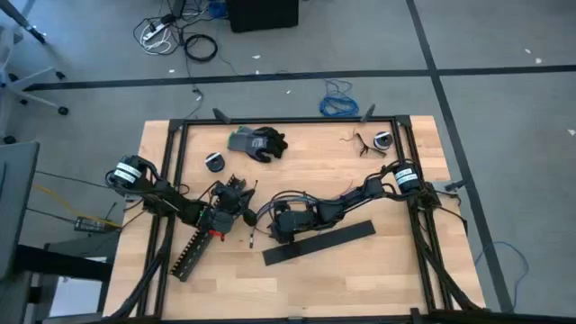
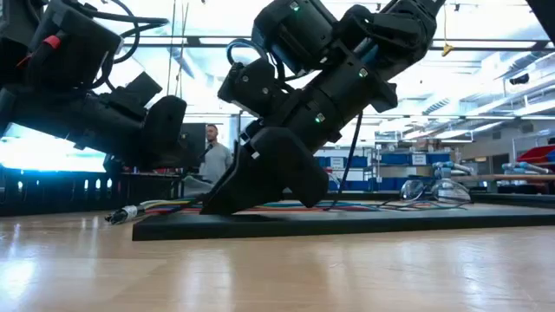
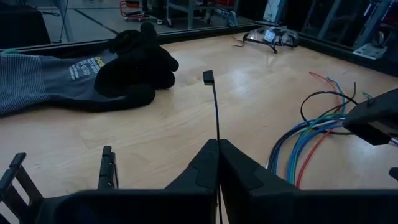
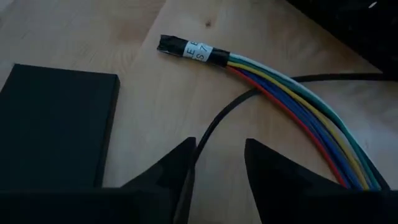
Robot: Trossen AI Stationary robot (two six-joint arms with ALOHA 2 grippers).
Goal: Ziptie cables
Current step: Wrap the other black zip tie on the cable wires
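The cables point(image 4: 292, 93), a bundle of coloured wires with a taped, labelled end point(image 4: 193, 50), lie on the table point(image 1: 360, 270) at its middle point(image 1: 268, 205). My right gripper point(image 4: 217, 171) stands open just above them, fingertips low by the table point(image 2: 217, 204). One black wire point(image 4: 230, 115) runs between its fingers; I cannot tell if it touches. My left gripper point(image 3: 218, 146), left of the cables point(image 1: 241, 196), is shut on a thin black ziptie point(image 3: 215, 112). The wires' far ends fan apart point(image 3: 329, 93). My left gripper pinches the ziptie's strip point(image 3: 217, 138) between its two shut fingers. The strip lies along the fingers and sticks out straight ahead of them, toward the table's far side. Its square head point(image 3: 208, 77) is the free end, clear of the table.
Dark work gloves point(image 1: 256, 142) lie at the far edge, safety glasses point(image 1: 373, 142) at the far right, a small roll point(image 1: 214, 162) near the gloves. A slotted black duct point(image 1: 193, 247) lies under my left arm, and a flat black bar point(image 1: 319, 243) beside my right gripper. A person point(image 2: 212, 156) stands beyond the table.
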